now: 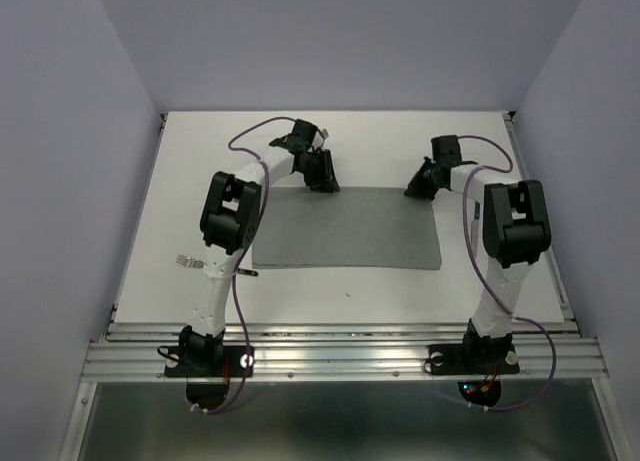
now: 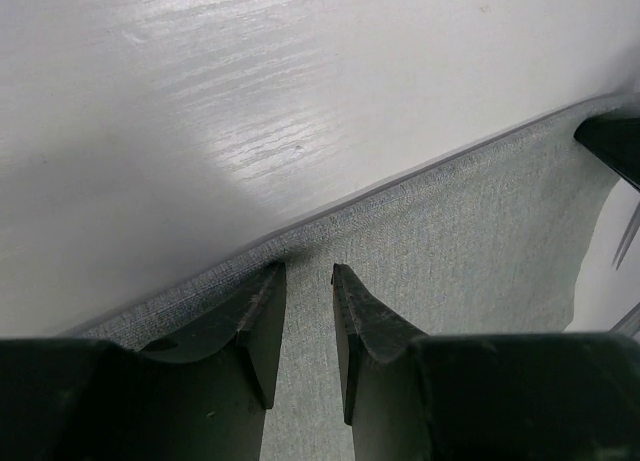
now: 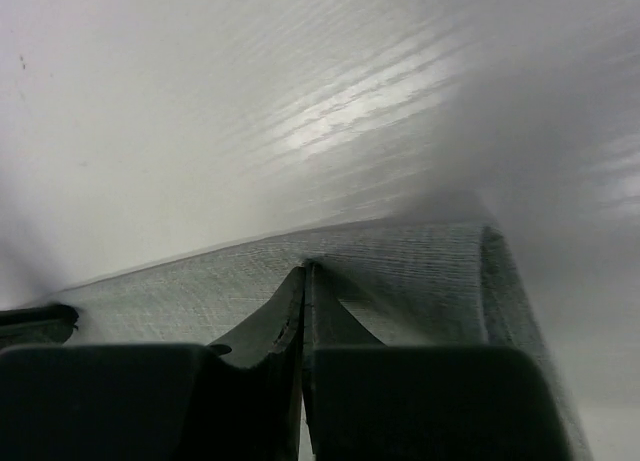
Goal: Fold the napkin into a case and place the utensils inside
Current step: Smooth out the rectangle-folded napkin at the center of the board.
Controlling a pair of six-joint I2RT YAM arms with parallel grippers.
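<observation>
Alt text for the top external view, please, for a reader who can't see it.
A grey napkin lies flat on a white table, with the left tool down at its far edge and the right tool at its far right corner. A fork lies to the napkin's left, partly hidden behind the left arm.

Plainly a robotics lab bench, boxed in on three sides by bare pale walls [image 1: 60, 131]. White-painted table [image 1: 400, 141] inside, edged along the near side with aluminium rails [image 1: 340, 359]. Bolted onto those rails, the left arm base [image 1: 195, 353] and the right arm base [image 1: 478, 359], with purple cables [image 1: 245, 136] looping loose above the worktop.
</observation>
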